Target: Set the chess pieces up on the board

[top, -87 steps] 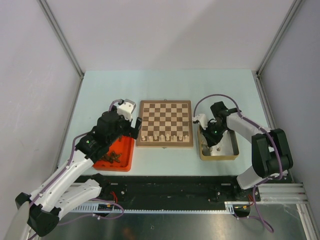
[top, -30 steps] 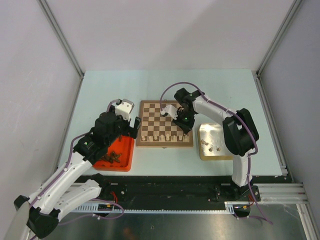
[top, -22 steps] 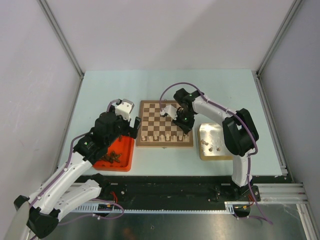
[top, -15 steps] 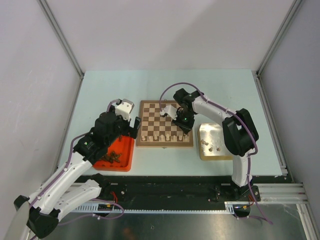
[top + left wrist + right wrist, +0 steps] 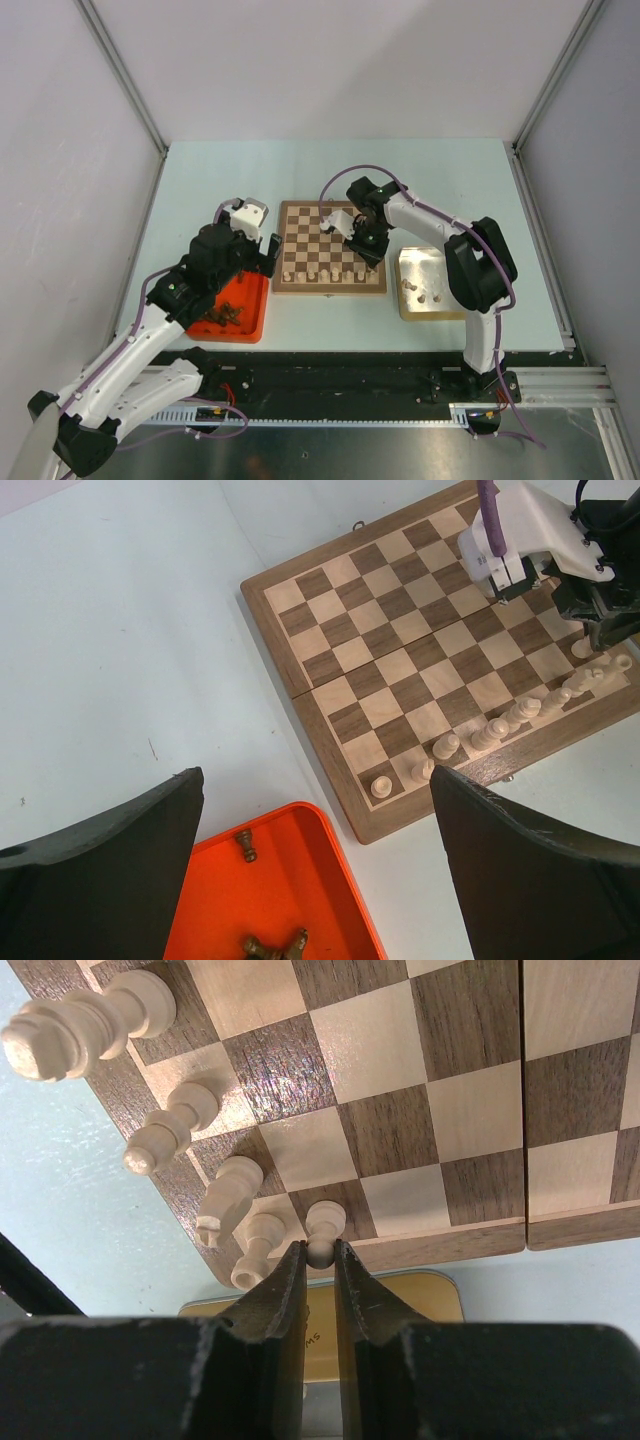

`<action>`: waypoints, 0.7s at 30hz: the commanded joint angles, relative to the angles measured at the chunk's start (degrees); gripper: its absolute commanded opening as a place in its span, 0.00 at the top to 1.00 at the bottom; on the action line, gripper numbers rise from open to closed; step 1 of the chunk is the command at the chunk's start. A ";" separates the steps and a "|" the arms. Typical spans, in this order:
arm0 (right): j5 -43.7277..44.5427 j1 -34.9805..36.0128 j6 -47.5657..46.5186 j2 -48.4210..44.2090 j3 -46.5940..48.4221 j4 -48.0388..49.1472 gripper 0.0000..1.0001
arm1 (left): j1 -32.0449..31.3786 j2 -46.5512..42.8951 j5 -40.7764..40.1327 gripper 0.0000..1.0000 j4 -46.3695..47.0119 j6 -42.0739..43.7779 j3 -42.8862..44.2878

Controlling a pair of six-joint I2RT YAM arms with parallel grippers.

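Observation:
The board (image 5: 330, 245) lies mid-table with a row of pale chess pieces (image 5: 320, 272) along its near edge. My right gripper (image 5: 319, 1256) is shut on the head of a pale pawn (image 5: 324, 1224). The pawn's base is at a dark square in the board's right edge column, beside a pale rook (image 5: 256, 1248) and knight (image 5: 226, 1210). From above the right gripper (image 5: 367, 243) is over the board's right side. My left gripper (image 5: 315, 776) is open and empty, hovering over the red tray (image 5: 330, 880) of dark pieces (image 5: 245, 845).
A gold tin (image 5: 440, 260) right of the board holds several pale pieces (image 5: 425, 295). The red tray (image 5: 255, 305) sits left of the board with several dark pieces (image 5: 225, 315). The board (image 5: 420, 670) shows its pale row (image 5: 490, 730) in the left wrist view.
My right arm came from the gold tin to the board's right side with a pale pawn. Over the last second it has barely shifted. The left arm has not moved.

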 commanded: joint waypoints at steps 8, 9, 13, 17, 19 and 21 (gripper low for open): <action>2.05 0.30 0.90 -2.05 1.45 1.60 0.84 | 0.29 -0.87 0.68 0.00 1.71 2.61 -0.05; 2.14 0.30 0.90 -2.05 1.36 1.77 0.84 | 0.29 -0.86 0.68 0.00 1.62 2.53 -0.05; 2.40 0.39 0.90 -2.14 1.36 1.86 0.84 | 0.29 -0.86 0.68 0.00 1.62 2.61 -0.05; 2.49 0.48 0.99 -2.14 1.10 1.86 0.84 | 0.29 -0.95 0.68 0.00 1.71 2.61 -0.05; 2.58 0.57 1.08 -2.05 1.10 1.86 0.83 | 0.29 -0.95 0.68 0.00 1.62 2.61 -0.05; 2.58 0.57 0.99 -1.96 1.01 1.95 0.82 | 0.29 -0.95 0.68 0.00 1.62 2.61 -0.05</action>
